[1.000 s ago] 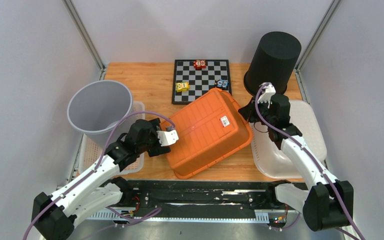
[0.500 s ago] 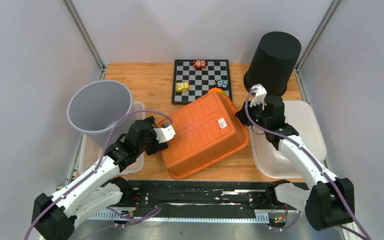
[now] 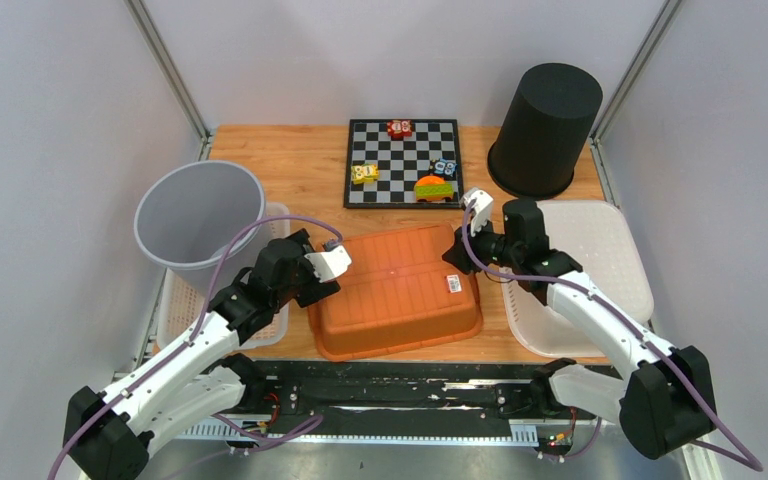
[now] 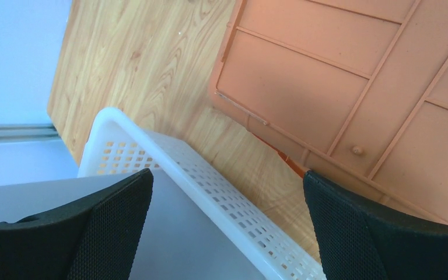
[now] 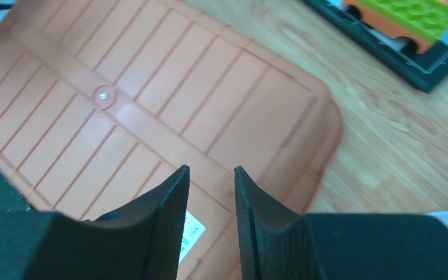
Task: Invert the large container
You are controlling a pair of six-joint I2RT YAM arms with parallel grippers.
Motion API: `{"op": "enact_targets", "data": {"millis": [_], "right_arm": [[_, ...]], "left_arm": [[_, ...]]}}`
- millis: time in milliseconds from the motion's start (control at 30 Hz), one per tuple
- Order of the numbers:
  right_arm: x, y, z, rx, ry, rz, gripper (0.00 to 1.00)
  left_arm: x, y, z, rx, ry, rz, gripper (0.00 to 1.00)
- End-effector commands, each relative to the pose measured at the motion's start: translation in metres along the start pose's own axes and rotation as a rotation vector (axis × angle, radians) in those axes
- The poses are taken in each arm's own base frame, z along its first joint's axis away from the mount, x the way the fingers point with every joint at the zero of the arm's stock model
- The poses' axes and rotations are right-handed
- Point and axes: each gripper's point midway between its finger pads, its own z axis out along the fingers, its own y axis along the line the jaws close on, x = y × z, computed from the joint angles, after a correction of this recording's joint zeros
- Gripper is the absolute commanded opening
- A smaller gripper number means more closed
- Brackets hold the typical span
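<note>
**Large container inverted at the near edge; both grippers empty**

A grey bin (image 3: 200,222) stands at the left edge of the surface (image 3: 290,165), set in a white perforated basket (image 4: 210,186).

The left gripper (image 4: 226,178) sits just beside the left end of the orange container (image 3: 395,290). Its jaws are spread wide and hold nothing.

The orange container lies bottom up at the middle of the near edge, its ribbed base facing upward and its rim on the wood.

The right gripper (image 5: 211,170) hovers over the container's right end. Its jaws are parted by a narrow gap with nothing between them.

A chessboard (image 3: 403,160) carrying small toys lies at the far edge. An inverted black bucket (image 3: 545,125) occupies the far right corner, with a white tub (image 3: 610,255) along the right edge.
</note>
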Motion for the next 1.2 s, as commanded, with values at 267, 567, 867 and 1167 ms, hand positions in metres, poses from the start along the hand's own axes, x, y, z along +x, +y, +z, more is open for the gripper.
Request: {"op": "enact_targets", "data": {"millis": [267,567,867,1167], "right_arm": [[-0.003,0.023,-0.006,-0.107,0.014,-0.061,0.46],[-0.021,0.030,-0.024,-0.113,-0.063,-0.188,0.63],[-0.021,0.038,-0.027,-0.155,-0.076,-0.220,0.67],[-0.020,0.043,-0.029,-0.183,-0.085,-0.247,0.68]], "left_arm": [[-0.045,0.011,-0.010,0.045,-0.138,0.013,1.00],[-0.078,0.010,-0.058,0.231,-0.192,0.091,1.00],[-0.060,-0.014,-0.130,0.426,-0.195,0.227,1.00],[-0.002,-0.049,-0.138,0.540,-0.033,0.237,1.00]]}}
